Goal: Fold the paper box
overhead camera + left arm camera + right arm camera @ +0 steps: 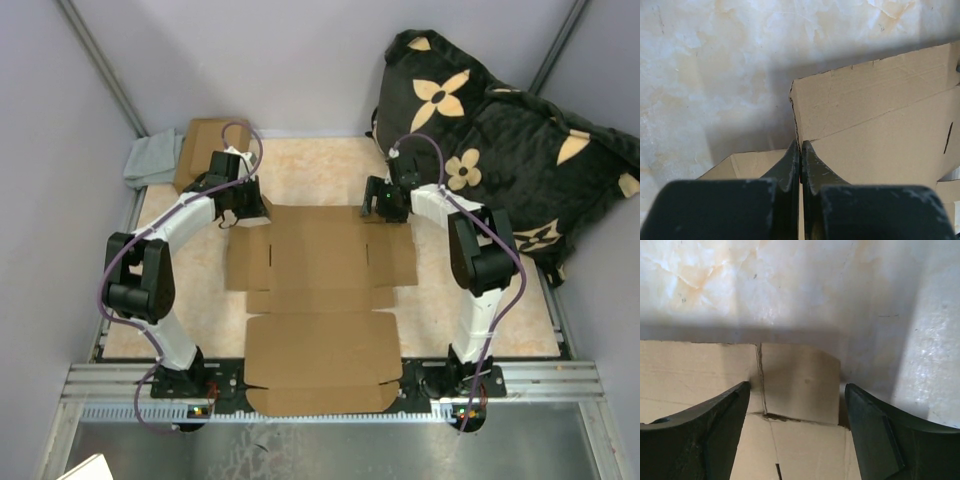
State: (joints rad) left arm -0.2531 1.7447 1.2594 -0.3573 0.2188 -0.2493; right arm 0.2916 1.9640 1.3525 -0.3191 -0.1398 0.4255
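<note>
The paper box [320, 300] lies as a flat, unfolded brown sheet in the middle of the table [310, 165]. It runs lengthwise from the near edge between the two arm bases to well past the middle of the marbled beige top. Its side flaps are spread out flat, and slits show between the panels.

The left gripper [800, 147] is at the far left corner of the sheet. Its two dark fingers are pressed tightly together with no gap between them. The tips meet right at the edge of a flap, where a slit separates it from the next panel. Whether any cardboard is pinched between them cannot be told from this angle.

The right gripper [797, 387] is at the far right corner, released, with its jaws spread wide. They stand on either side of the small corner flap [800, 375] and do not appear to press on it. The flap lies flat, with a crease on its left side and a rough cut along its near side.

Away from the sheet, at the far left corner of the table, sits a smaller cardboard box [205, 145] with a grey cloth [150, 160] just beside it. A black cushion [500, 130] with pale flower shapes leans at the far right, behind the right arm.
</note>
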